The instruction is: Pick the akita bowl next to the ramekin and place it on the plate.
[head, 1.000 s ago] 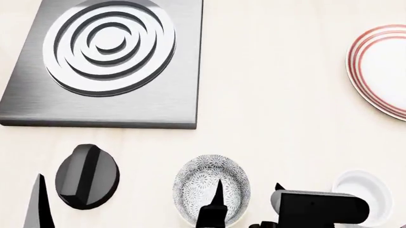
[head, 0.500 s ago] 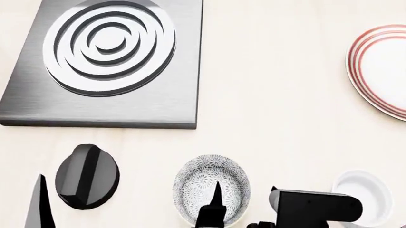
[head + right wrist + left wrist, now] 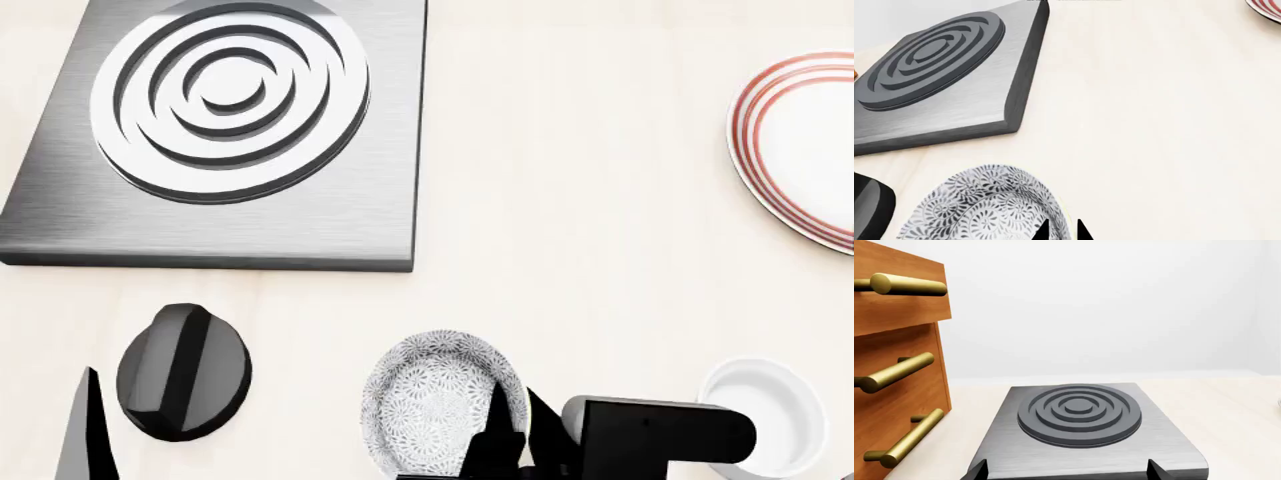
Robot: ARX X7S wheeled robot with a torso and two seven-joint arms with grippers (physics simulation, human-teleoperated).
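Right gripper (image 3: pixel 514 425) has shifted to the akita bowl's (image 3: pixel 434 405) right rim.
Its fingers straddle that rim, nearly together; left gripper is open.

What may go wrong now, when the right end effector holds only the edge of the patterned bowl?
1. The right end effector pinches only the thin rim of the akita bowl, so the bowl may tilt or slip out when lifted.
2. The ramekin stands close beside the arm; a sideways swing might knock it.
3. The plate lies far across the table and partly out of view, so the carry is long.
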